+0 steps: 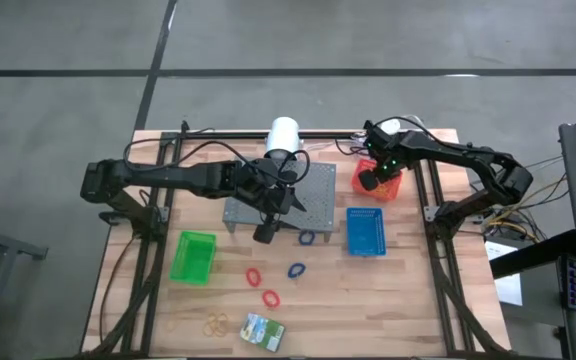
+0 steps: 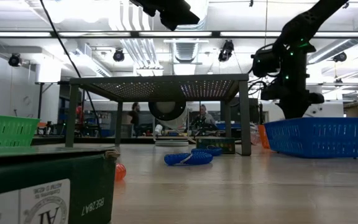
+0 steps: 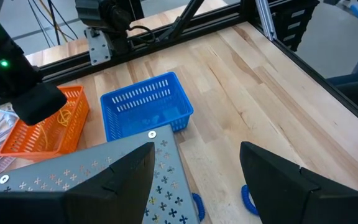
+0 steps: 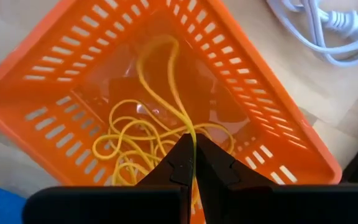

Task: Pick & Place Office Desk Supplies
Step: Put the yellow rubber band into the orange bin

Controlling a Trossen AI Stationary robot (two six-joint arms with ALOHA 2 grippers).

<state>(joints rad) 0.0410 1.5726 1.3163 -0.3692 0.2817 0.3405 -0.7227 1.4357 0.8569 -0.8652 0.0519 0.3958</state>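
Right hand (image 4: 194, 163) hung over the orange basket (image 4: 278, 134), fingers pinched shut on a yellow rubber band (image 4: 166, 81) trailing into the tangle below; snagging risked dragging others out on lifting. Left hand (image 3: 197, 180) stood open above the blue band (image 1: 306, 238) beside the grey perforated stand (image 1: 313, 195); a descent could clip the stand's edge.

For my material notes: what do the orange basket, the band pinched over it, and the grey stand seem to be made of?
Orange basket: likely glossy moulded plastic, slotted walls with sheen.
Yellow band: probably rubber, a thin limp loop held in the shut right claw.
Grey stand: apparently matte metal sheet, with punched holes.
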